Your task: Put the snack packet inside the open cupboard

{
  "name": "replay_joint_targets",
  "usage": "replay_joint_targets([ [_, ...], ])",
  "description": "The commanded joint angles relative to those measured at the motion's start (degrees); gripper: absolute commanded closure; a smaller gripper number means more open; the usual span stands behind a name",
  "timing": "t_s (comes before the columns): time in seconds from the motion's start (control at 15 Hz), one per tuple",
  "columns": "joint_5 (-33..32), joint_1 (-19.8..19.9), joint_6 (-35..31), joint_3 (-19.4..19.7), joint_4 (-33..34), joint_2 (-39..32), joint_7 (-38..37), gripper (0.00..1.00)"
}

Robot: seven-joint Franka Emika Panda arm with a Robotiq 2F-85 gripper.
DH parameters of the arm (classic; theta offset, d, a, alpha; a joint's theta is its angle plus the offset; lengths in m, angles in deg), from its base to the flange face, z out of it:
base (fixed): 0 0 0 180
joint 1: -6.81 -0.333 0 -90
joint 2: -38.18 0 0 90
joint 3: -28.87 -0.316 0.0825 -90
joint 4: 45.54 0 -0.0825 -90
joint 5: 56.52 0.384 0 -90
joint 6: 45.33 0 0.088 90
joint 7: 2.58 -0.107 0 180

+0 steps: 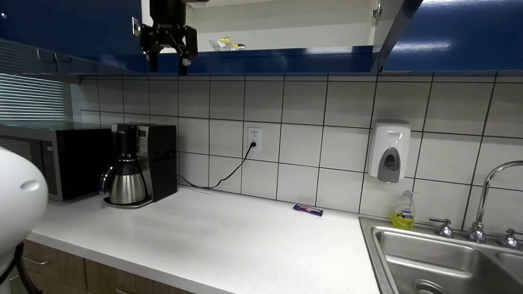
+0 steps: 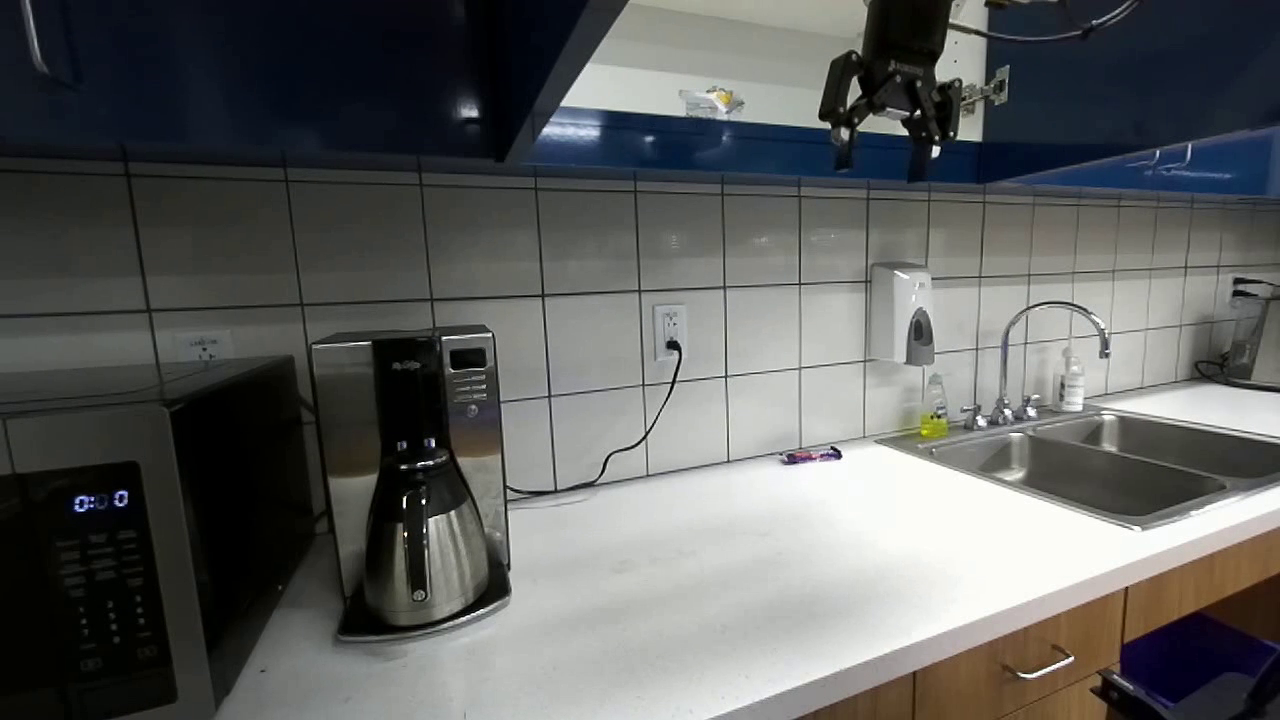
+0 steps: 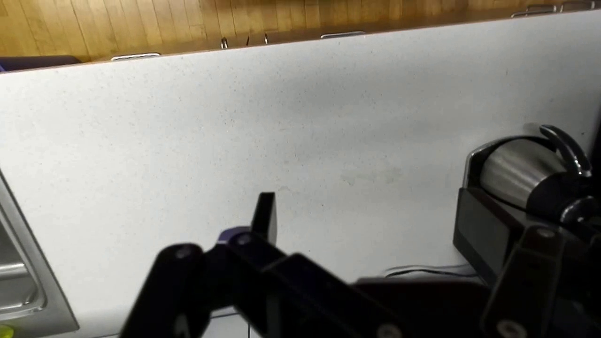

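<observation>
The snack packet (image 1: pixel 226 42), crumpled with yellow, white and a little red, lies inside the open cupboard (image 1: pixel 282 60). Its lower part is hidden behind the cupboard's blue front rim. In an exterior view the packet (image 2: pixel 714 101) shows above the rim of the cupboard (image 2: pixel 640 137). My gripper (image 1: pixel 168 67) hangs fingers down in front of the cupboard opening, to one side of the packet and apart from it. The gripper (image 2: pixel 882 160) is open with nothing between its fingers. In the wrist view the packet is out of view, and the open gripper (image 3: pixel 404 225) hangs above the counter.
A dark purple wrapped bar (image 1: pixel 308 210) lies on the white counter (image 1: pixel 229 241) by the tiled wall. A coffee maker (image 2: pixel 410 480) and a microwave (image 2: pixel 150 540) stand at one end. A sink (image 2: pixel 1090 470), soap bottle (image 1: pixel 404 212) and dispenser (image 1: pixel 390 151) are at the other. Blue cupboard doors (image 1: pixel 453 36) flank the opening.
</observation>
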Motion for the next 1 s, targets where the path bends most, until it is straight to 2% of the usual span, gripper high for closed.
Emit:
replay_joint_targets([
  [0.0, -0.89, 0.65, -3.34, 0.64, -7.67, 3.62, 4.95, 0.0],
  [0.53, -2.46, 0.75, -12.21, 2.11, -20.29, 6.13, 10.77, 0.0],
  [0.93, -3.48, 1.09, -16.46, 2.78, -25.24, 5.06, 10.78, 0.0],
])
